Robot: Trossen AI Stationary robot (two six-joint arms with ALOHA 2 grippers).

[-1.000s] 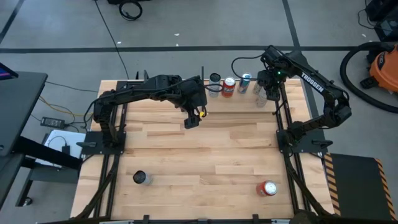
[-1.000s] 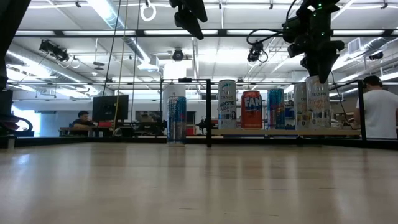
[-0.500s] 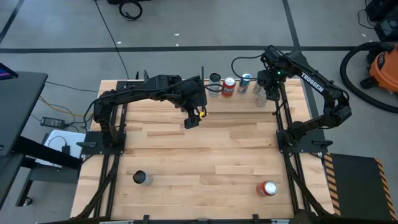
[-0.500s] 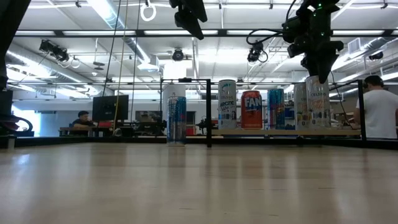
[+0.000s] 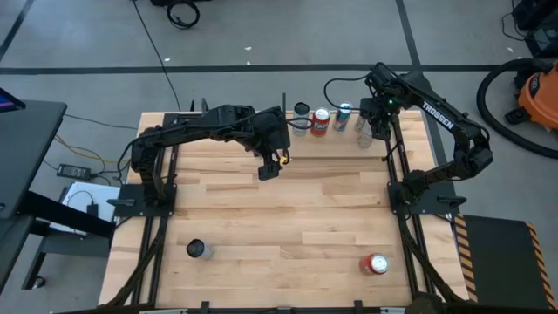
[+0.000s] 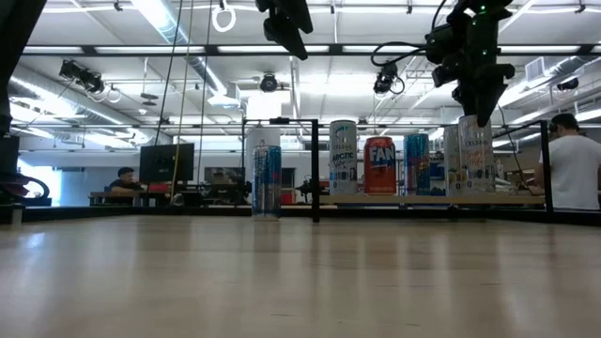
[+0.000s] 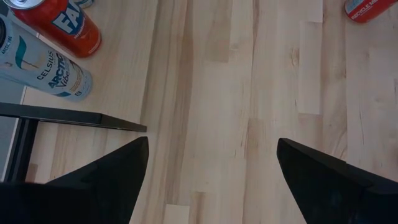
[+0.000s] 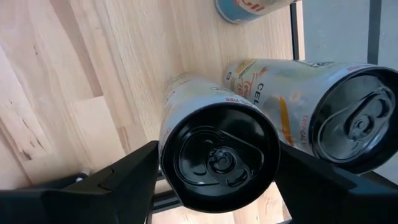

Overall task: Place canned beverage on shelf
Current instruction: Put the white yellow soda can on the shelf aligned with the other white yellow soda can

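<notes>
The right gripper (image 8: pixel 214 177) has its fingers spread either side of a black-topped can (image 8: pixel 217 158) standing on the shelf (image 6: pixel 432 199). Lift straight up so you clear the neighbouring pale can (image 8: pixel 323 112). Your left gripper (image 5: pixel 270 166), fingers apart, waits over the tabletop.

A bright red cylindrical soda can with white lettering (image 6: pixel 380 165) stands beside a white can printed with teal script (image 6: pixel 344 157). A slim silver-and-blue can with a red patch (image 6: pixel 267 180) is alone. On the honey-toned planked wooden tabletop (image 5: pixel 288 218) lies a red can with a silvery top (image 5: pixel 376 264) and a black-lidded can (image 5: pixel 196 249). Both arms are matte black, and the pale wooden shelf panel (image 8: pixel 124 56) shows light grain.
</notes>
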